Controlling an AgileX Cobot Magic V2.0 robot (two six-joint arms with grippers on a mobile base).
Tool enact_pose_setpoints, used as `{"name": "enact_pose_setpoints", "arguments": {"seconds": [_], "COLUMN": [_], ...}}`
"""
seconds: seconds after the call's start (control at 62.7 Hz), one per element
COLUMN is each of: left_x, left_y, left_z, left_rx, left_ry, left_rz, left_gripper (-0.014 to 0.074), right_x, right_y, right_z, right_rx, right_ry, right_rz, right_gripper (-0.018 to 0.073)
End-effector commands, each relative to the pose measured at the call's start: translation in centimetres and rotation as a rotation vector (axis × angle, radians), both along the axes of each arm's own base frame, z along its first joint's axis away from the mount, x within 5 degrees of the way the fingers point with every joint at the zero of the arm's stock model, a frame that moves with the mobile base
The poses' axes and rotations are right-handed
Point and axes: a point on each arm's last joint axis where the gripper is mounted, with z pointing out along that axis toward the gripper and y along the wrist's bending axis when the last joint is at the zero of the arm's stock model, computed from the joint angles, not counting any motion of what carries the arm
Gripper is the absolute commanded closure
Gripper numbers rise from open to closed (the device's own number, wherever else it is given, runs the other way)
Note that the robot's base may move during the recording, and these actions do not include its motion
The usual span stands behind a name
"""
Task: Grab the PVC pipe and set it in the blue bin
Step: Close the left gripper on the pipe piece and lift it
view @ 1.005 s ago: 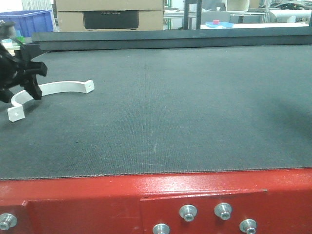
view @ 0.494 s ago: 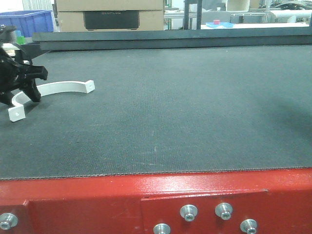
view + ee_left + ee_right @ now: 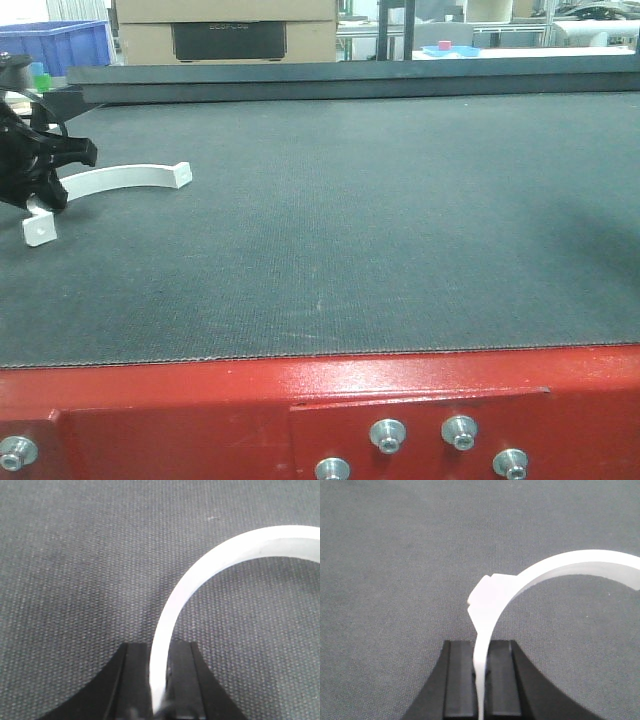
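Left gripper point(image 3: 159, 680) clamps near one end of the white PVC pipe point(image 3: 130, 178), at the left of the surface point(image 3: 400, 220); right gripper point(image 3: 482, 680) clamps a similar white arc point(image 3: 560, 567). The off-centre hold may let the pipe swivel and slip before reaching the blue bin point(image 3: 60, 45).

The left gripper point(image 3: 62, 172) is matte black throughout, an angular body with blunt, wedge-like prongs and a thin dark cable point(image 3: 48, 112) looping above it. Seen close, its two fingers point(image 3: 134, 672) are plain black blocks, flat on the inner faces and flaring outward along sloped outer edges. The right gripper point(image 3: 481, 650) looks alike: black fingers point(image 3: 459, 677) with shallow lengthwise grooves and the same flared shoulders
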Motion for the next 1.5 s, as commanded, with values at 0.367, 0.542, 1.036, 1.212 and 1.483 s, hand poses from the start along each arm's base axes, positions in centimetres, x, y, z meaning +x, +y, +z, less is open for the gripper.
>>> {"name": "enact_pose_setpoints", "arguments": {"seconds": [0.367, 0.542, 1.036, 1.212, 1.483], "left_x": [-0.5, -1.3, -8.3, -12.7, -20.8], "left_y": [-0.1, -0.1, 0.1, 0.2, 0.3], "left_z": [2.2, 5.5, 14.9, 17.1, 19.6], "left_rx": [0.044, 0.064, 0.089, 0.095, 0.097], "left_ry": [-0.030, -0.098, -0.307, -0.384, -0.549], "left_rz": [-0.040, -0.054, -0.060, -0.059, -0.050], "left_gripper": [0.0707, 0.0707, 0.0707, 0.0707, 0.0707], "right_x": [-0.7, -1.9, -7.4, -10.1, -14.1], "right_y": [0.1, 0.3, 1.2, 1.6, 2.3], "right_z": [1.4, 2.9, 7.0, 8.1, 9.4], "right_rx": [-0.013, -0.023, -0.049, -0.054, -0.066], "right_ry": [-0.070, -0.135, -0.294, -0.325, -0.401], "right_rz": [0.001, 0.000, 0.002, 0.004, 0.007], "right_gripper": [0.0721, 0.0721, 0.0721, 0.0721, 0.0721]}}
